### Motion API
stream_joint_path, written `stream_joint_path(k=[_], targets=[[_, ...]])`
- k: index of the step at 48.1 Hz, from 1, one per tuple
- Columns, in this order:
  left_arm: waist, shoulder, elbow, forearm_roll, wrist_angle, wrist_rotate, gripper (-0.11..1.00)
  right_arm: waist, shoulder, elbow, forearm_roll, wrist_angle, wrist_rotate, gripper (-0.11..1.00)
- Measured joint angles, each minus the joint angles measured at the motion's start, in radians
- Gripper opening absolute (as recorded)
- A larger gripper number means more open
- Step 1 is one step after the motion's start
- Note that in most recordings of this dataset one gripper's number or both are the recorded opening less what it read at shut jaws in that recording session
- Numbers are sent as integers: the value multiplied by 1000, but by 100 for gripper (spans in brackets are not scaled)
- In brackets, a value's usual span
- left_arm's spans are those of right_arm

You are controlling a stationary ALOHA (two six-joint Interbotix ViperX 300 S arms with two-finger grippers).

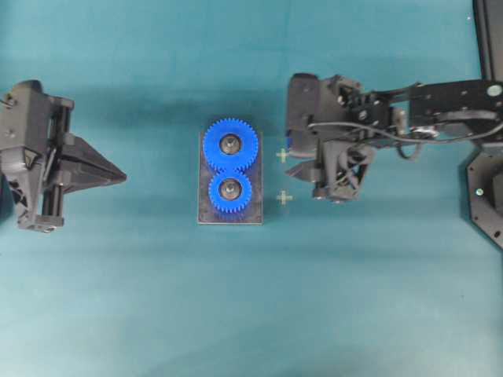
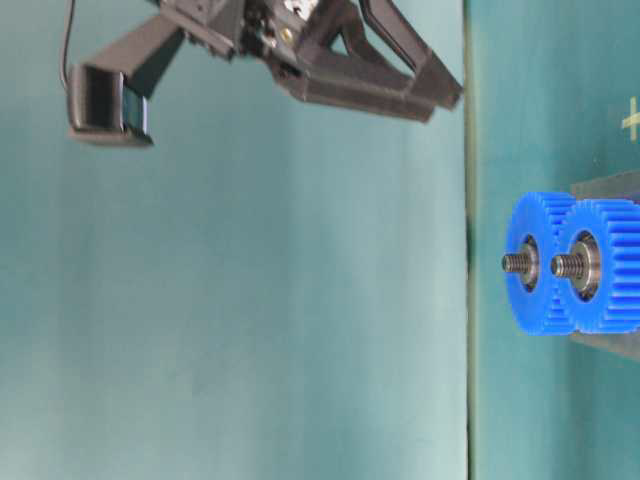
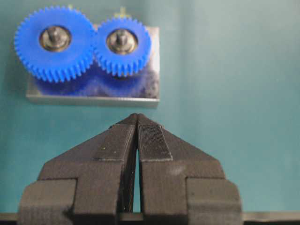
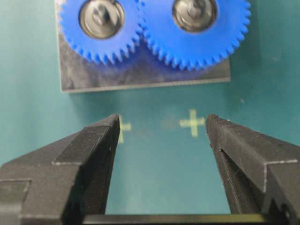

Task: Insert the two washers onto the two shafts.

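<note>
Two blue gears (image 1: 230, 169) sit meshed on a grey plate (image 1: 203, 216), each on a threaded steel shaft (image 1: 230, 143) that stands upright (image 2: 515, 262). A grey metal ring lies round each shaft on the gear face (image 4: 100, 14); I cannot tell whether either is the washer. My right gripper (image 1: 292, 157) hovers just right of the plate, open, with nothing between its fingers (image 4: 162, 122). My left gripper (image 1: 124, 177) is far to the plate's left, pointing at it, shut and empty (image 3: 137, 117).
Two pale cross marks (image 1: 282, 155) (image 1: 284, 197) are on the teal mat between the plate and the right gripper. The right arm's base (image 1: 487, 188) stands at the right edge. Bare mat surrounds the plate.
</note>
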Motion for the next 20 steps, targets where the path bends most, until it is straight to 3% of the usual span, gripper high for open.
stream_joint_path(k=[20], targets=[[-2, 14, 0, 0, 15, 0, 0, -17, -149, 109, 5, -46, 2, 70]])
